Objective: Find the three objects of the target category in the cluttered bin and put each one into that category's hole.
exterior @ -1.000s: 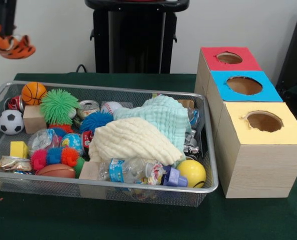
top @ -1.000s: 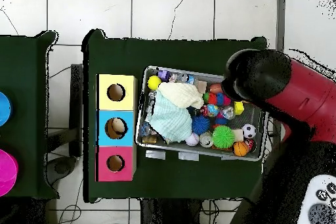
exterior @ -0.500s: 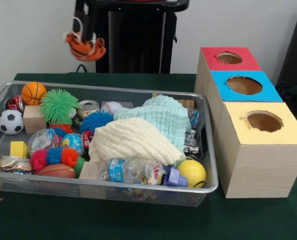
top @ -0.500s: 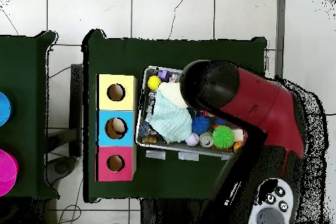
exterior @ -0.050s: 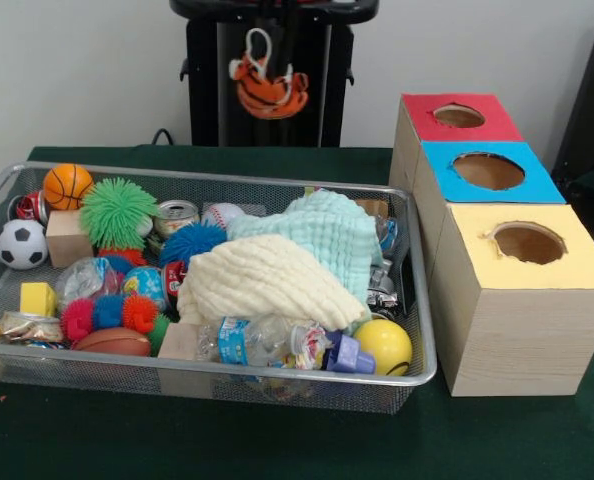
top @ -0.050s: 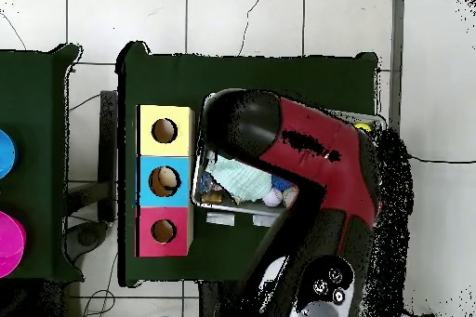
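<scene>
Arm [top @ -0.050s: 307, 151] reaches from 6 o'clock in the overhead view, covering most of the bin [exterior @ -0.050s: 422, 330]. In the front view the end effector [exterior @ -0.050s: 277, 70] hangs at 12 o'clock, above the bin's far rim, pinching an orange-black striped plush toy [exterior @ -0.050s: 267, 92] with a white loop, held in the air. Three boxes stand at 3 o'clock: red box [exterior @ -0.050s: 457, 120], blue box [exterior @ -0.050s: 492, 172], yellow box [exterior @ -0.050s: 532, 255], each with a round hole. Bottle label [exterior @ -0.050s: 233, 341] in bin: writing unreadable.
</scene>
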Motion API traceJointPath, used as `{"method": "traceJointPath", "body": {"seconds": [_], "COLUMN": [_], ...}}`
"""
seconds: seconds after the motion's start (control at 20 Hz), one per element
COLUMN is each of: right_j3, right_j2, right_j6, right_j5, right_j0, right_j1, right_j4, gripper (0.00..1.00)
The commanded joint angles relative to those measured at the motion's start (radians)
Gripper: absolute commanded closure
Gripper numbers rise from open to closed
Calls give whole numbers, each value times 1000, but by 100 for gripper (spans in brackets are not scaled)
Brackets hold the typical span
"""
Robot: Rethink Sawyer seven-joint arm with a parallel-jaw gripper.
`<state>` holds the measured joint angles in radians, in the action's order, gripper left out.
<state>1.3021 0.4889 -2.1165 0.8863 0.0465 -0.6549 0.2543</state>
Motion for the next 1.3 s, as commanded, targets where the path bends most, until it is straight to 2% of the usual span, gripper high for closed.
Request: {"method": "traceJointPath", "body": {"seconds": [0.05,0.2,0.55,1.0,1.3], "right_j3": [146,158,210,279,298], "right_j2": [9,20,58,38,54], "right_j6": [-411,-463,-567,-613,-655], "right_j5": [159,161,87,32,39], "right_j0": [57,94,176,196,228], "right_j1": [22,22,32,32,55], "right_j4": [60,75,71,98,105], "gripper": [100,100,100,100,100]}}
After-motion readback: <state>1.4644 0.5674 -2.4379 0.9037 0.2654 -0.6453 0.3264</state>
